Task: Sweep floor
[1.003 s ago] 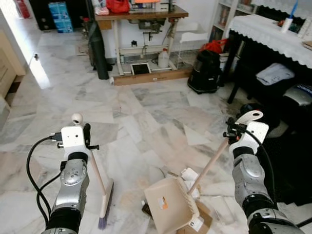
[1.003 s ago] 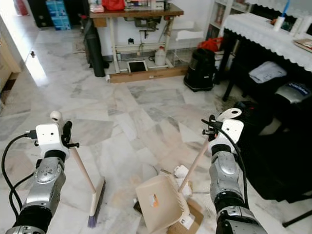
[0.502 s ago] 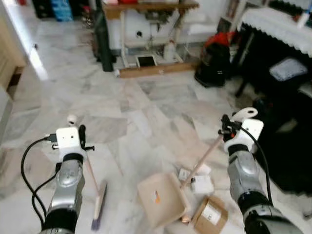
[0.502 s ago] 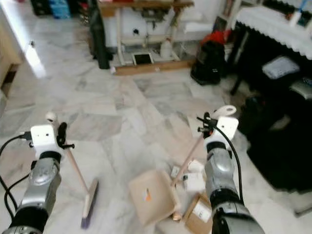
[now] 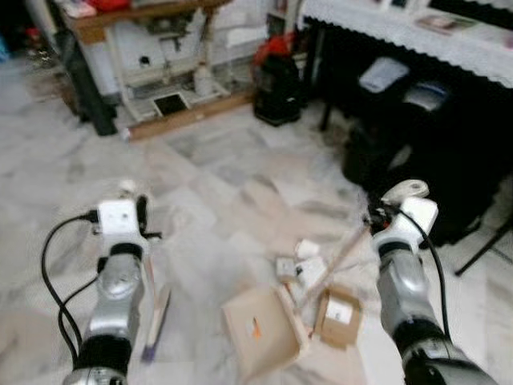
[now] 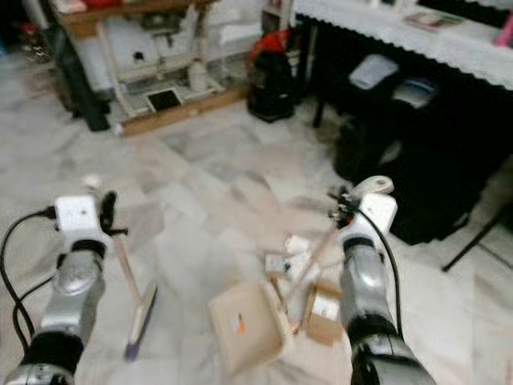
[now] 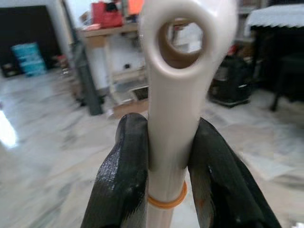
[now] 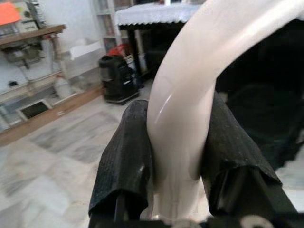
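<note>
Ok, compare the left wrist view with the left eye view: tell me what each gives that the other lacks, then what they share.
Left wrist view: close up, the left gripper has its fingers clamped on the top of the broom, with the hanging hole and an orange band.
Left eye view: the broom's head on the floor, the dustpan held by the right gripper, and small boxes beside it.
Shared: the broom handle, the wooden bench and the marble floor.

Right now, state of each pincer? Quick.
Left pincer: shut on the broom handle.
Right pincer: shut on the dustpan handle, with the dustpan held just off the floor.
</note>
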